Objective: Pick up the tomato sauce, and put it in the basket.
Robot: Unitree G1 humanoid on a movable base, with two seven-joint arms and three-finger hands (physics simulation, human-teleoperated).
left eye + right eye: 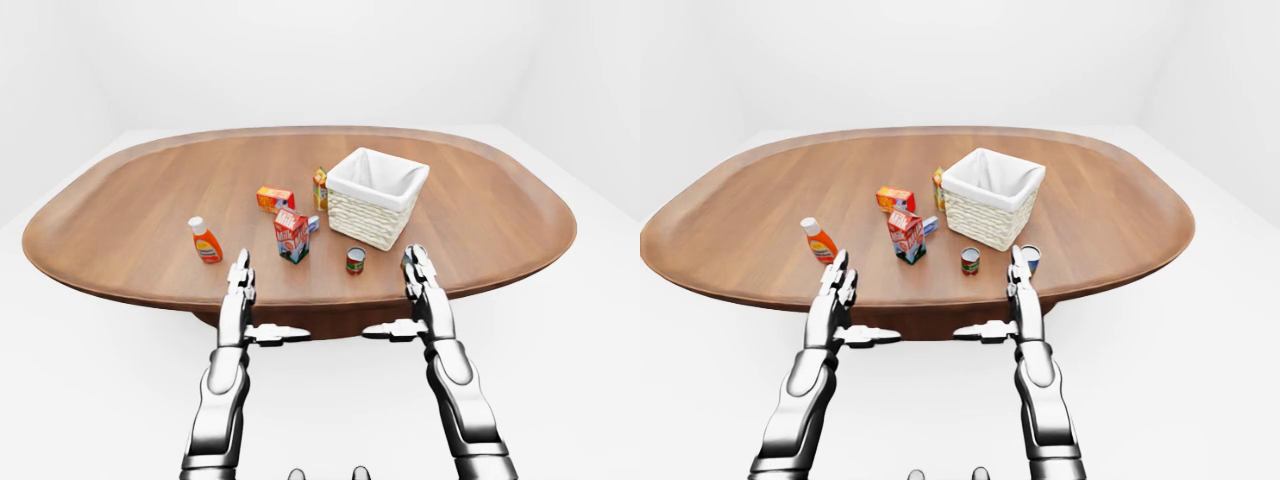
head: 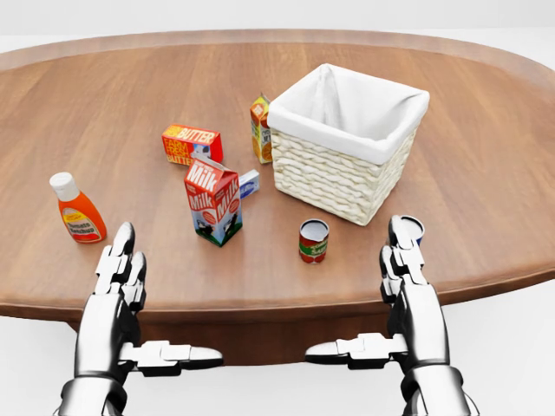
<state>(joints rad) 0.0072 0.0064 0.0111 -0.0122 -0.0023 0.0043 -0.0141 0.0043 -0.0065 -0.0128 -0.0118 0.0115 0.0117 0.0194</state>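
Two open, empty hands are held at the table's near edge; the upright tomato sauce can (image 2: 313, 240), lower centre below the basket (image 2: 347, 154), is judged nearer the right hand (image 2: 404, 251) than the left hand (image 2: 120, 264).

We see a brown wood-grain table (image 2: 486, 173), a cream woven basket (image 2: 338, 178) with white lining, a red-and-green can (image 2: 313, 241), and an orange bottle (image 2: 78, 212).
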